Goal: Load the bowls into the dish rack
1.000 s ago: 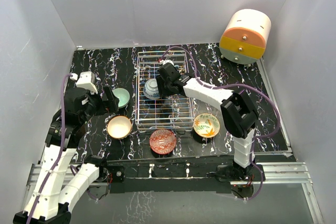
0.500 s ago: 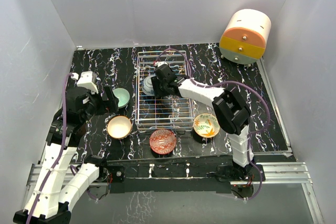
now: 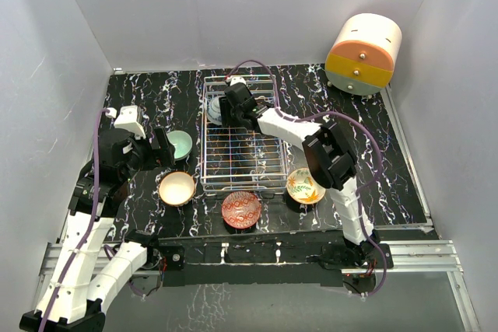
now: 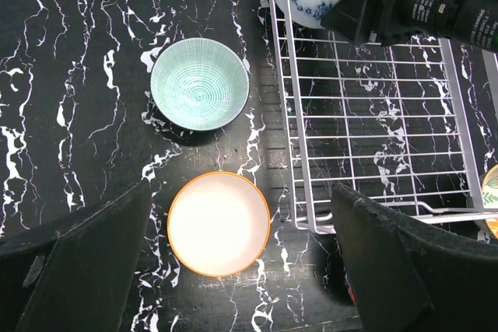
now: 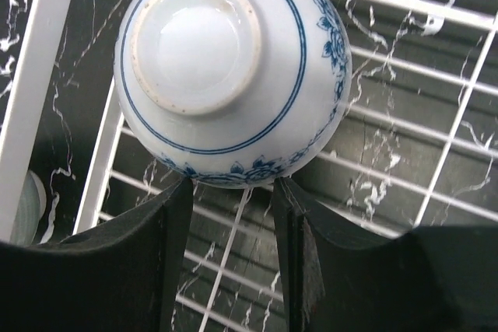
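The blue-white bowl [image 5: 229, 68] is turned upside down, its unglazed foot ring facing the right wrist camera and its blue floral band running round the outside. It sits at the far left corner of the dish rack [image 3: 268, 180], inside the raised side wires; whether it rests on the grid cannot be told. The right gripper [image 3: 223, 108] pushes it without gripping it, its two dark fingers [image 5: 175, 262] set a moderate way apart and pressed against the bowl's near side. The rest of the rack's grid carries no other bowl. The other four bowls stand upright on the black marbled table [image 3: 148, 99]. The mint bowl [image 4: 200, 83] is just left of the rack, and the cream bowl [image 4: 219, 224] is nearer the arm bases, close to the rack's near left corner. The red patterned bowl [image 3: 241, 209] lies in front of the rack's near edge, and the leafy bowl [image 3: 306, 185] is off its near right corner. The left gripper [image 3: 165, 149] hangs above the mint and cream bowls with its jaws spread wide, touching nothing. A cream-and-orange drawer unit [image 3: 363, 54] stands at the far right corner, well apart from the rack.
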You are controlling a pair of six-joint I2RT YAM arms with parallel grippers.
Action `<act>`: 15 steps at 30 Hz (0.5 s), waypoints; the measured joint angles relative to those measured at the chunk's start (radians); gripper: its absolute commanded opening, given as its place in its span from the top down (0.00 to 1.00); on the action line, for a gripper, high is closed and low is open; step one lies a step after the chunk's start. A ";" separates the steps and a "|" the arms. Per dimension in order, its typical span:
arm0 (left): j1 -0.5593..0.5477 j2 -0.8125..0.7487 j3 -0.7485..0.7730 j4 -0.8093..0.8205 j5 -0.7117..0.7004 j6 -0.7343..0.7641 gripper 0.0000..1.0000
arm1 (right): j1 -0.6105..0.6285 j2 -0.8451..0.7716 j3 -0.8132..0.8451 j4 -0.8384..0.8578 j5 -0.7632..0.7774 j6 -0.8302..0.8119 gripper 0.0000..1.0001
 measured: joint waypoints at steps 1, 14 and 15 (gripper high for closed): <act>0.000 0.000 0.000 0.000 -0.002 0.002 0.03 | -0.005 0.012 0.014 0.006 -0.003 -0.002 0.52; 0.000 0.008 0.000 0.000 -0.013 0.006 0.03 | -0.031 0.062 0.049 0.090 -0.035 -0.029 0.52; 0.000 0.011 0.000 0.000 -0.013 0.007 0.03 | -0.030 0.062 0.048 0.095 -0.035 -0.031 0.52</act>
